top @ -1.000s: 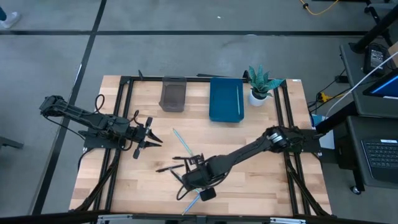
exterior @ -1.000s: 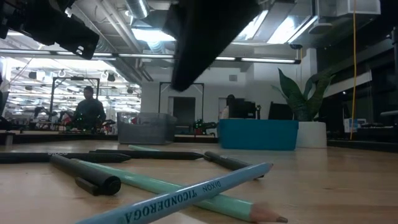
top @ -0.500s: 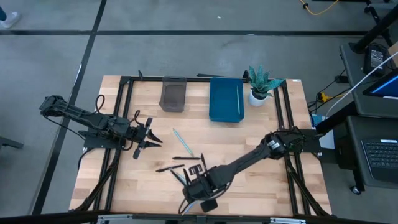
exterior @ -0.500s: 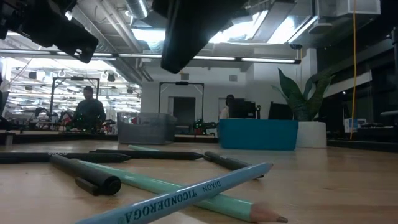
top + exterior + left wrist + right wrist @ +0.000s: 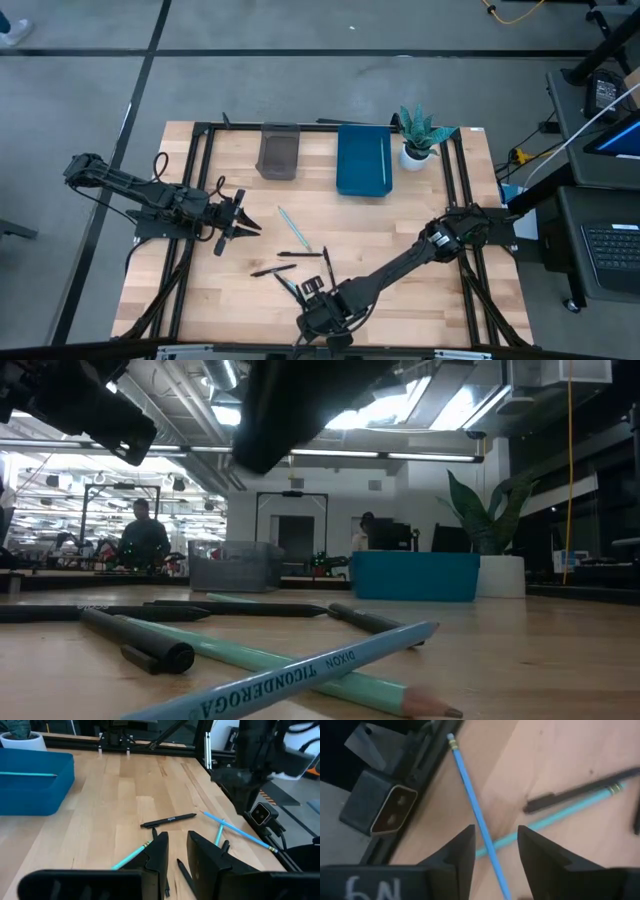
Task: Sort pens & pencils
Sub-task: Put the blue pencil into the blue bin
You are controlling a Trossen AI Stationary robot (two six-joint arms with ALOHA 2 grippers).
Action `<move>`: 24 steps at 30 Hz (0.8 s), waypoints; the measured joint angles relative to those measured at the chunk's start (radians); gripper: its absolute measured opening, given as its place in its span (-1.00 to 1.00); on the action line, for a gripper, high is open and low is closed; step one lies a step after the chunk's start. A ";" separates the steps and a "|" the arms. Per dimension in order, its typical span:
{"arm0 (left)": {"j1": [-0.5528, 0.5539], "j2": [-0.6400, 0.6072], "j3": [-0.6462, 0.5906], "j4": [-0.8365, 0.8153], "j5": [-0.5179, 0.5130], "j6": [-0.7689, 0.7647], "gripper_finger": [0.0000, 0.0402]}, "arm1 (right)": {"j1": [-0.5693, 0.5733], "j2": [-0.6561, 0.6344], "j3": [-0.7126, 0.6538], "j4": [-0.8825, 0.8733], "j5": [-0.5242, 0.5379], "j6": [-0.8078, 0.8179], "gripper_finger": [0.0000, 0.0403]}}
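1. Since a second ago the right gripper (image 5: pixel 318 322) has travelled from the middle of the scattered sticks toward the table's near edge, and it now hangs over the front strip of the wooden table (image 5: pixel 420 290).
2. Its two dark fingers (image 5: pixel 455 852) stand apart with a visible gap, and they hold nothing.
3. In the right wrist view a blue pencil (image 5: pixel 475 810) runs on the wood through that gap, crossing over a second teal pencil (image 5: pixel 560 812) that lies beside a black pen (image 5: pixel 580 792).
4. The left gripper (image 5: pixel 243 216) has not shifted; it waits over the table's left side, fingers (image 5: pixel 205 857) partly apart and empty.
5. The remaining pens and pencils lie loose on the wood in the table's middle and front: a teal pencil (image 5: pixel 292 229) lies alone nearest the trays, with black pens (image 5: pixel 272 269) below it.
6. One teal stick (image 5: pixel 27 774) already lies inside the blue tray (image 5: pixel 363 160) at the table's far side, as the left wrist view shows.
7. A grey bin (image 5: pixel 278 151) stands just left of the blue tray, and a potted plant (image 5: pixel 418 135) stands to its right.
8. From the low view, a blue pencil (image 5: pixel 300 675) printed with lettering lies across a teal pencil, black pens (image 5: pixel 135 638) beside them.
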 joint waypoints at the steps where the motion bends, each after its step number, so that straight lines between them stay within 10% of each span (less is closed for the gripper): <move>1: 0.000 0.000 0.000 0.000 0.000 0.000 -0.68 | 0.002 0.003 0.000 -0.010 0.000 -0.010 -0.30; 24: 0.000 0.000 0.000 0.000 -0.008 -0.001 -0.68 | 0.002 0.047 -0.007 0.047 -0.009 -0.021 -0.36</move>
